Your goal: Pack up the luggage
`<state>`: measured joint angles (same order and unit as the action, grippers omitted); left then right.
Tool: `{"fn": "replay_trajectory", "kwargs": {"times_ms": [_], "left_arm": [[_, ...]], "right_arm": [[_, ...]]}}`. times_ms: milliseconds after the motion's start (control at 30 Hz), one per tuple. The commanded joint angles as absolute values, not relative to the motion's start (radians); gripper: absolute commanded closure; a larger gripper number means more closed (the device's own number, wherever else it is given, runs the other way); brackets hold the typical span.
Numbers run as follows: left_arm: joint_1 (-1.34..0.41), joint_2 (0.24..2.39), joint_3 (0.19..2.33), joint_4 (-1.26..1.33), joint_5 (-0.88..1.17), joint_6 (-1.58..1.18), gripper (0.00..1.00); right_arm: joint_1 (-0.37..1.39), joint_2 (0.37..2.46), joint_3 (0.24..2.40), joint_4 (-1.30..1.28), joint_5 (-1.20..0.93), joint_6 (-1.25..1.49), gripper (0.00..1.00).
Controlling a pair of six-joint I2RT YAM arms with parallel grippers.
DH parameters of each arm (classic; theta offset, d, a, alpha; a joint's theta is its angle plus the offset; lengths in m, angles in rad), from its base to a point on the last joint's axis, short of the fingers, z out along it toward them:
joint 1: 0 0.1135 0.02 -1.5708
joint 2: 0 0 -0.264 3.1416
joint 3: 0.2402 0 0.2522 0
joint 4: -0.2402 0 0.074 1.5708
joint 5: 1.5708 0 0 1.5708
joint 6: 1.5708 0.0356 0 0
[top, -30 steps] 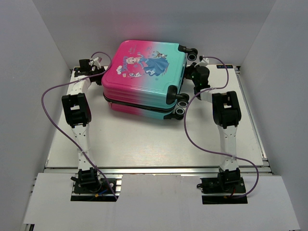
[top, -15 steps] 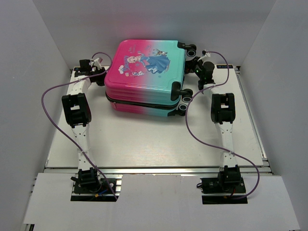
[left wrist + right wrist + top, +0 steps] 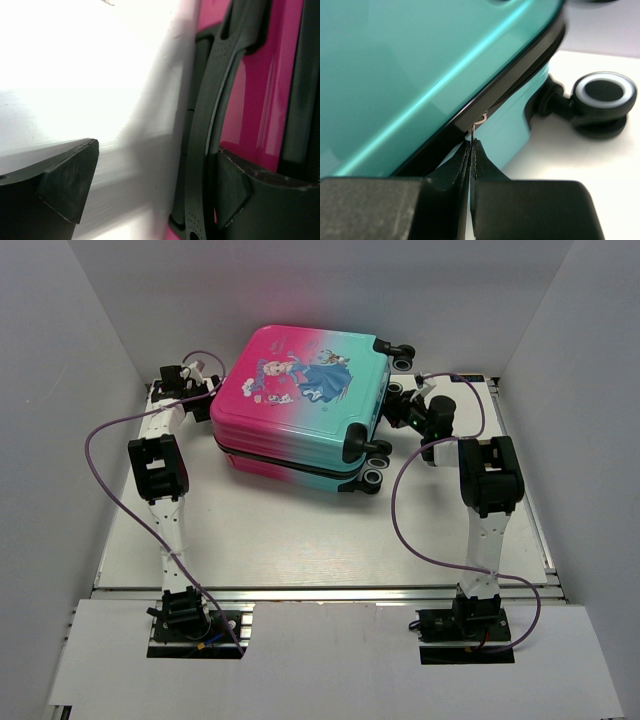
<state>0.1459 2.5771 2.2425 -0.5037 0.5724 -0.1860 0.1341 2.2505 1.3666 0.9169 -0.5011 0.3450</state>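
At the table's far middle the suitcase lies flat. The right gripper, narrow, pinches the zipper pull: best to drag it along the seam, steady and level. The left gripper stands wide astride the handle.

A: Top camera sits fixed, high behind the two black arm bases. It looks down and forward over the white table, far enough off to show the whole pink-to-teal hard-shell suitcase.

B: Left wrist camera is low and very near, facing the pink end and the black side handle. Blurred.

A: Right wrist camera is low and near, facing the teal end, the small metal zipper pull and a black white-rimmed wheel.

B: All three share the suitcase. The wrist views take opposite ends.
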Motion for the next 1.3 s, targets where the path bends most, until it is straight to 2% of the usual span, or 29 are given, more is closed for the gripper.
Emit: {"fn": "replay_trajectory", "kwargs": {"times_ms": [0,200,233,300,367,500,633,733,933,1000,1100,1200,1267], "left_arm": [[0.117,2.585,2.214,-0.407,0.459,-0.308,0.02],[0.117,2.357,2.071,-0.314,0.448,-0.443,0.02],[0.117,2.343,2.003,-0.293,0.466,-0.48,0.02],[0.126,2.336,2.008,-0.354,0.453,-0.508,0.02],[0.126,2.33,2.023,-0.47,0.342,-0.506,0.02],[0.114,2.243,1.869,-0.48,0.206,-0.569,0.02],[0.103,2.07,1.663,-0.393,-0.016,-0.588,0.02],[0.103,1.929,1.537,-0.319,-0.017,-0.551,0.02],[0.103,1.812,1.565,-0.362,-0.002,-0.471,0.02],[0.103,1.79,1.597,-0.388,0.092,-0.433,0.02],[0.103,1.75,1.654,-0.474,0.126,-0.42,0.02],[0.117,1.743,1.675,-0.526,0.19,-0.411,0.02],[0.117,1.761,1.747,-0.584,0.158,-0.385,0.02]], "right_arm": [[0.204,2.027,1.205,1.124,-0.6,0.25,1.0],[0.261,1.87,1.037,1.071,-0.597,0.192,1.0],[0.277,1.846,1.017,1.052,-0.586,0.178,1.0],[0.298,1.784,0.957,1.028,-0.568,0.155,1.0],[0.33,1.741,0.875,1.015,-0.552,0.146,1.0],[0.35,1.637,0.761,1.02,-0.508,0.153,1.0],[0.357,1.594,0.715,1.006,-0.482,0.155,1.0],[0.36,1.569,0.69,1.003,-0.491,0.153,1.0],[0.39,1.493,0.629,0.985,-0.505,0.132,1.0],[0.393,1.468,0.615,0.977,-0.502,0.12,1.0],[0.397,1.451,0.604,0.956,-0.47,0.103,1.0],[0.403,1.45,0.604,0.953,-0.469,0.103,1.0],[0.405,1.457,0.597,0.956,-0.468,0.109,1.0]]}}
